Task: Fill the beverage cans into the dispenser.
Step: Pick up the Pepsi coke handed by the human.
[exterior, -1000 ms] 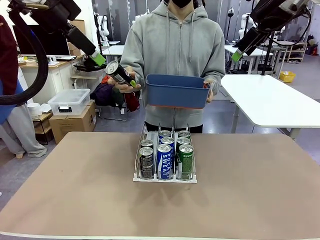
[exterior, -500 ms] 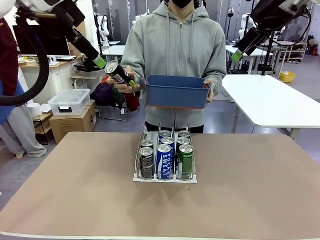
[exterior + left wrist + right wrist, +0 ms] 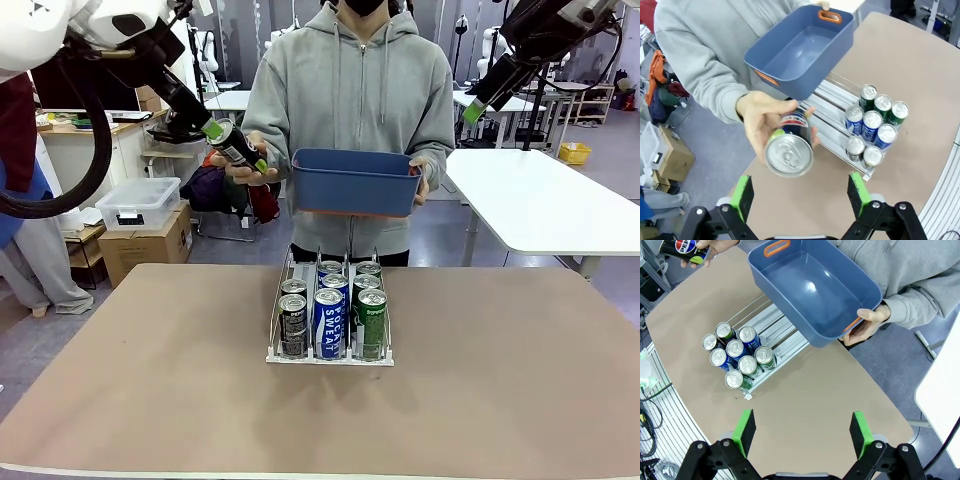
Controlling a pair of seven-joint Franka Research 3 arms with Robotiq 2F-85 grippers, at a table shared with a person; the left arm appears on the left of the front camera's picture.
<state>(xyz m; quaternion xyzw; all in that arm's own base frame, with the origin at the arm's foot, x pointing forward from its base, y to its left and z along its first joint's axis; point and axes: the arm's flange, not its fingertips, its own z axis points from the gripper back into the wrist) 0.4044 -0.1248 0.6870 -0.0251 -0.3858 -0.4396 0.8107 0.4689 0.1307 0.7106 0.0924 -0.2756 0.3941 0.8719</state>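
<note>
Hovering left fingers (image 3: 799, 192) spread short of can (image 3: 788, 148) | table edge (image 3: 300, 470) bare

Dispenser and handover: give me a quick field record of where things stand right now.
dispenser: on the table, three lanes
cans in dispenser: eight; two dark in the left lane, three in each other lane
offered can: dark Pepsi can in the person's hand, top toward the left end effector
left end effector: open, fingers still short of the offered can, not touching
right end effector: open, empty, high above the table
blue bin: empty, held by the person's other hand
</note>
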